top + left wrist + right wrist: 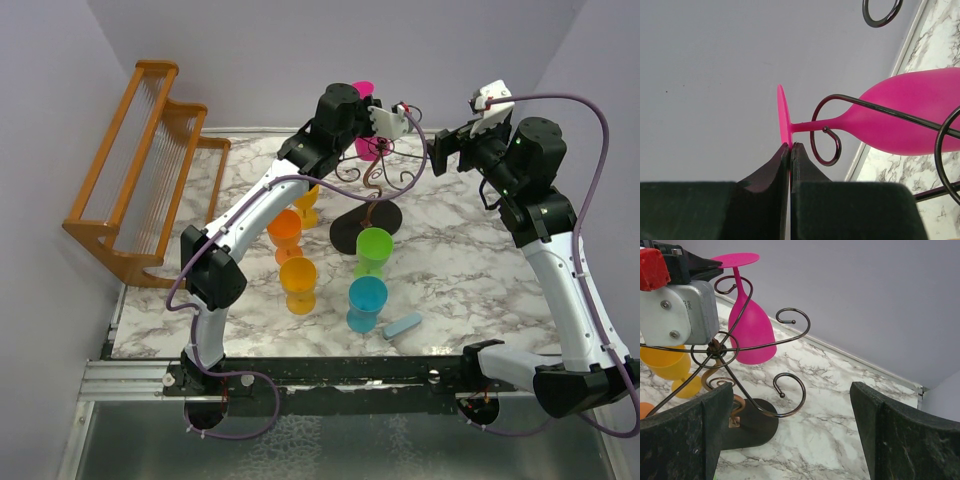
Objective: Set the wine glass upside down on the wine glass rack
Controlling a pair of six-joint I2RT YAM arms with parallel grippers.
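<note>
One marble tabletop [460, 270], lilac walls [250, 40], wire rack [350, 232]

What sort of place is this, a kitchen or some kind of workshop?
Most likely a robot test bench, not a kitchen: robot arms bolted to a metal rail, a marble-patterned table boxed in by plain lilac walls, and bright coloured wine glasses set out like props.

The wine glass rack [362, 230] stands mid-counter [470, 260], towards the far edge. The wine glass [752, 332] hangs foot-up on its far side, stem inside a curled arm. The left claw [790, 146] pinches the foot's rim. The right claw [438, 152] hangs right of the rack, apart. A cluster of cups [373, 250] stands before the rack, a small block [403, 325] to their right. A wooden rack [140, 170] sits on the counter's left edge.
</note>
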